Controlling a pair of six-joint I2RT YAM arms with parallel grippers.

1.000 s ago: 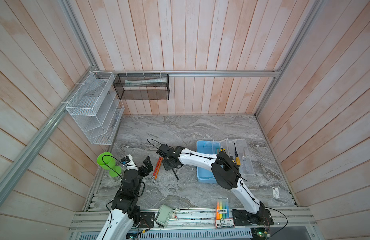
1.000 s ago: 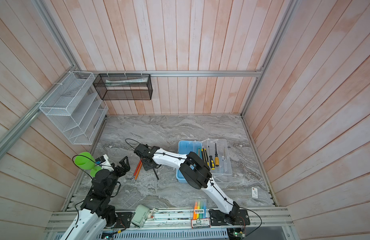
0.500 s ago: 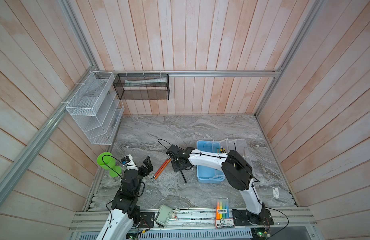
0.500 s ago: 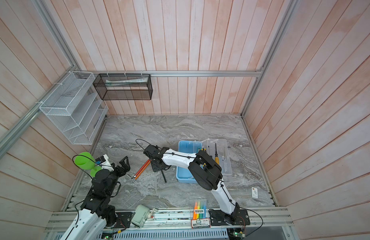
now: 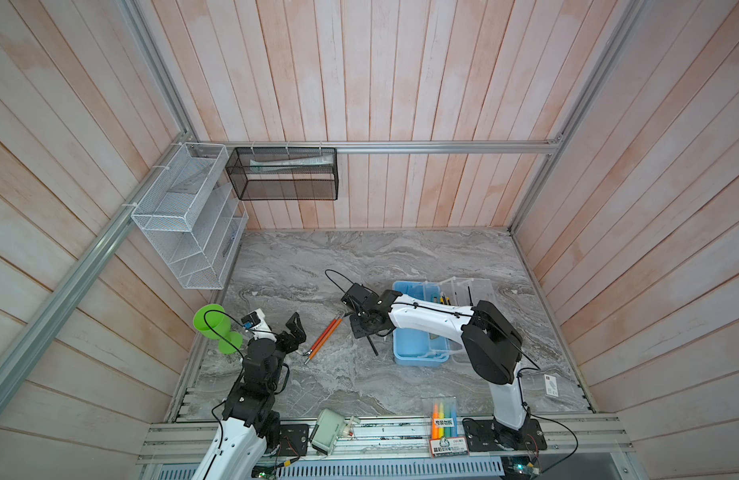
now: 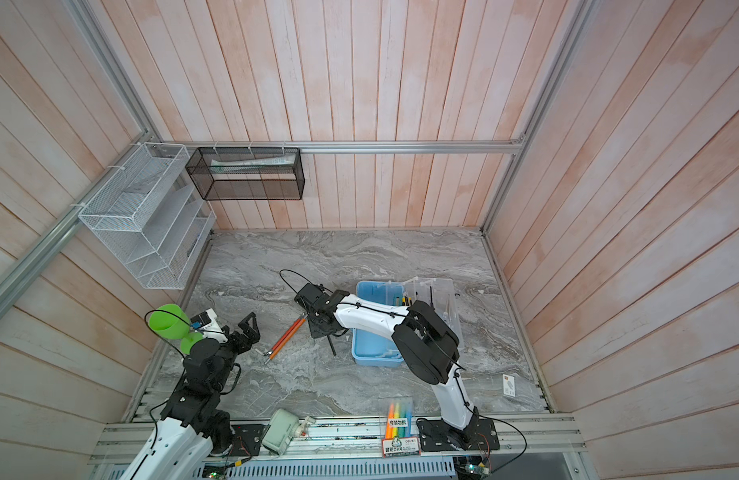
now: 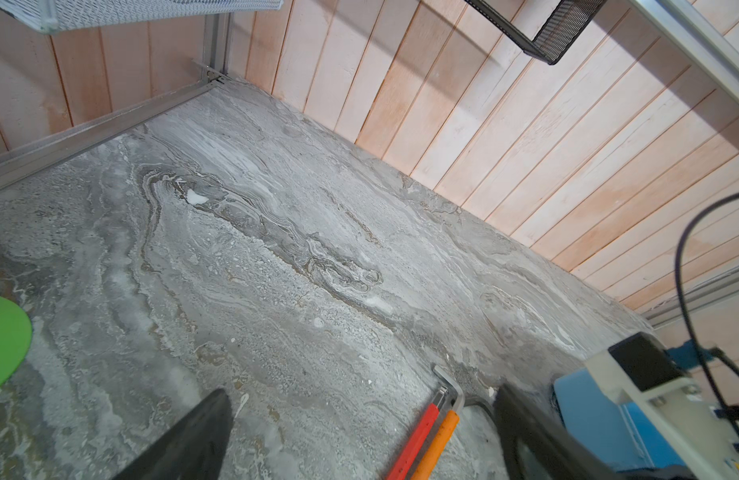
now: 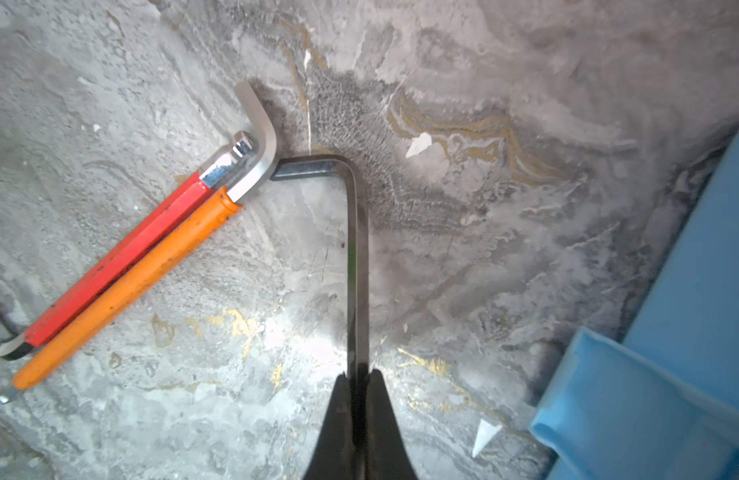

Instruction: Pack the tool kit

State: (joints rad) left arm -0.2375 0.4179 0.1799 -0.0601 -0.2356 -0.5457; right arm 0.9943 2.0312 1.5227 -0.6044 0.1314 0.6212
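The tool kit case sits open on the table's right side. Your right claw is clamped on a black hex key; next, set it down on the table short of the case and let go, to grip it again. Your left claw gapes wide, empty, beside the orange-handled hex keys.

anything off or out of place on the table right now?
Nothing damaged or spilled. Two loose L-shaped hex keys, one with a red sleeve and one with an orange sleeve, lie outside the light-blue plastic case. The right gripper has its jaws shut on a dark bare hex key whose short end is away from them.
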